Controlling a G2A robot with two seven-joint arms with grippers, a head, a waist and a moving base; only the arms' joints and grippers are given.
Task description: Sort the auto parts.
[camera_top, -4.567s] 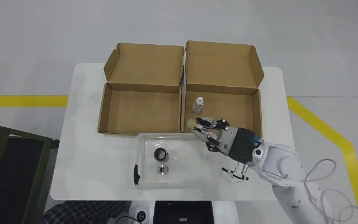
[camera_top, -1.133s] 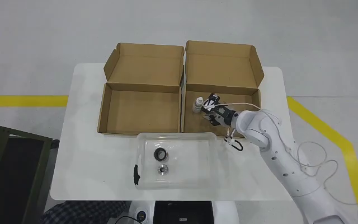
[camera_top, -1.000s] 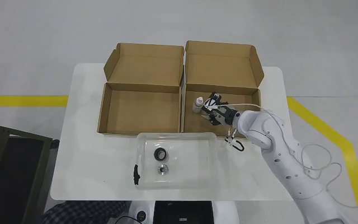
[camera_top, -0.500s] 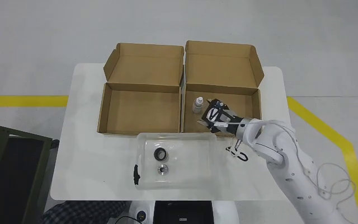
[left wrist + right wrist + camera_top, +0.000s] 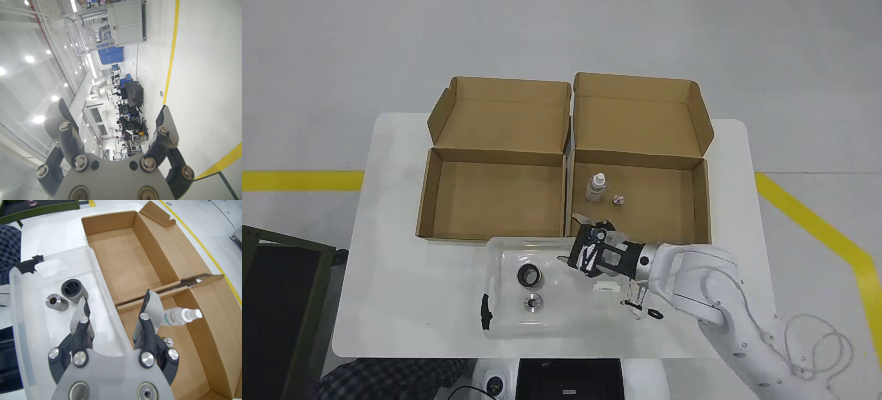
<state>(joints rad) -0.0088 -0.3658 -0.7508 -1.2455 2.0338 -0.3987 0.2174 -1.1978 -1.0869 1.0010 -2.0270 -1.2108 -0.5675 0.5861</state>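
Note:
A clear plastic bin at the table's front holds a dark linear bearing and a small steel cylinder. In the right wrist view the bearing and cylinder lie just beyond my open, empty right gripper. That gripper hangs over the bin's far right rim, beside the cardboard boxes. The right box contains a white spray bottle and a small metal part. My left gripper is open and points out at the room.
The left cardboard box has nothing in it, and both boxes' lids stand folded back. Black tape sticks to the bin's left wall. White table surface lies bare to the left of the bin and boxes.
The right gripper went into the right box, left the small metal part beside the bottle, then drew back to the bin's far right rim, open.

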